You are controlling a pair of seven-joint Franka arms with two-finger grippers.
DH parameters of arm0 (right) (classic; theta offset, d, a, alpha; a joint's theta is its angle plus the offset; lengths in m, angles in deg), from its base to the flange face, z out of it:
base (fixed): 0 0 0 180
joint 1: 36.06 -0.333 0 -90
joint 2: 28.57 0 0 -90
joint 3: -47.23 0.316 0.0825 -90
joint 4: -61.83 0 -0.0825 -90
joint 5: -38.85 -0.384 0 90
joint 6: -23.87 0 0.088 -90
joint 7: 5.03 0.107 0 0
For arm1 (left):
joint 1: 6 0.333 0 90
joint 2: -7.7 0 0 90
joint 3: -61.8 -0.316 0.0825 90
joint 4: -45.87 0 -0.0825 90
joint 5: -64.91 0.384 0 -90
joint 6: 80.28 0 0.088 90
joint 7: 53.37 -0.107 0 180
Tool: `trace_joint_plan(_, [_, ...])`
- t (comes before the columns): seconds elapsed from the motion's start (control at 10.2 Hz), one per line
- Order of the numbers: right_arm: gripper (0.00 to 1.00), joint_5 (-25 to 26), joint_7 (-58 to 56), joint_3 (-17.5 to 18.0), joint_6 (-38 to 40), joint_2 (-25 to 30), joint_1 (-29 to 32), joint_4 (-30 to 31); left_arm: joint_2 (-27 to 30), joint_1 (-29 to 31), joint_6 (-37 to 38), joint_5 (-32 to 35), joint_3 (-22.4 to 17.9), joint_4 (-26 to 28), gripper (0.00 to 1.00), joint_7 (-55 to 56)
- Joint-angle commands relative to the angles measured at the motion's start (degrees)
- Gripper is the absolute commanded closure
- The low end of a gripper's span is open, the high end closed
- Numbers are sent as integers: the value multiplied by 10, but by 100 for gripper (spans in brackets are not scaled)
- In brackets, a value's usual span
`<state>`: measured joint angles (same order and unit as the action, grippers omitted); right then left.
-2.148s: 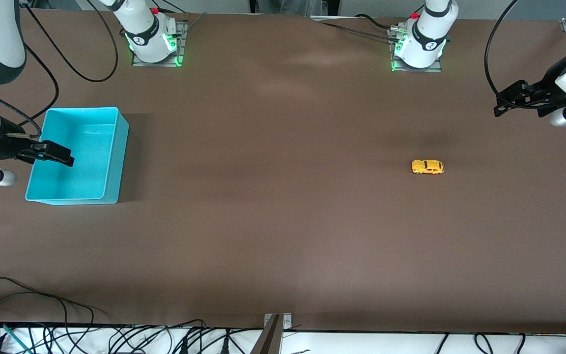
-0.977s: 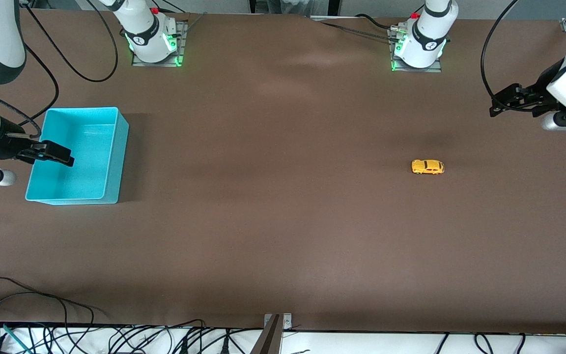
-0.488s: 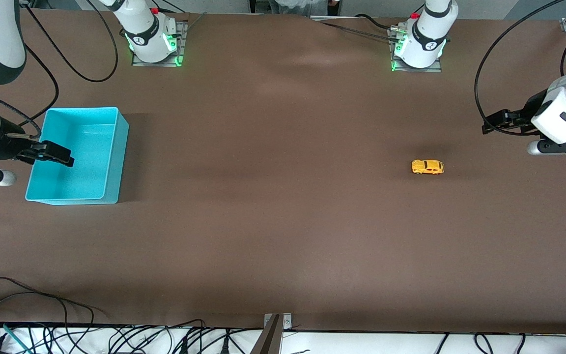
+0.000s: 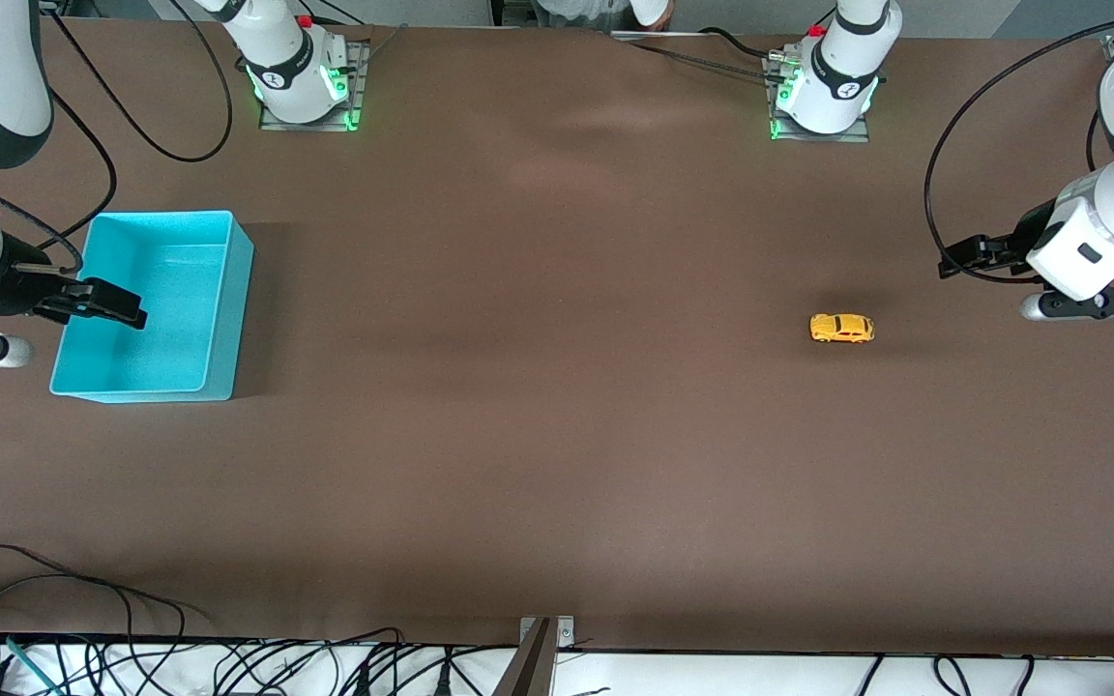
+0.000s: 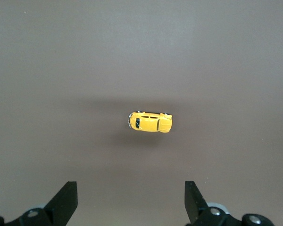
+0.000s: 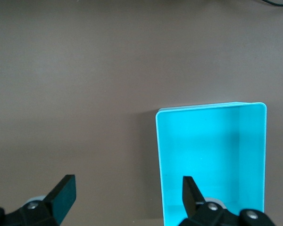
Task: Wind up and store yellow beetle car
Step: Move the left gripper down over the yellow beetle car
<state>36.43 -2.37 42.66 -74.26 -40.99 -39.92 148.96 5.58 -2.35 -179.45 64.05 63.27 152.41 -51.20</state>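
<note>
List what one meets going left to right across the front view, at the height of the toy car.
right claw over the turquoise bin → yellow beetle car → left claw, open above the bare table.

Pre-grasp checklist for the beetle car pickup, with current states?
1. yellow beetle car upright on its wheels on the table: ok.
2. left gripper open, nothing held: ok; both fingers stand wide apart in the left wrist view.
3. Left gripper lined up over the car: not ok; it hangs over bare table toward the left arm's end, apart from the car.
4. Car in the left wrist view, between the finger lines: ok.
5. turquoise bin empty and ready for storing: ok.
6. right gripper open and out of the way: ok; it waits over the bin.
</note>
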Motion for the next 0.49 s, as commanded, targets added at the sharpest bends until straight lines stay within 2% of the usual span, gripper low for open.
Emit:
trace_joint_plan(0.0, [0,-11,1,1,-2,1,3,0,15,10,-58,-7,2,51,0,-16])
trace_joint_plan(0.39, [0,-12,1,1,-2,4,3,0,15,10,-166,-7,2,135,0,-17])
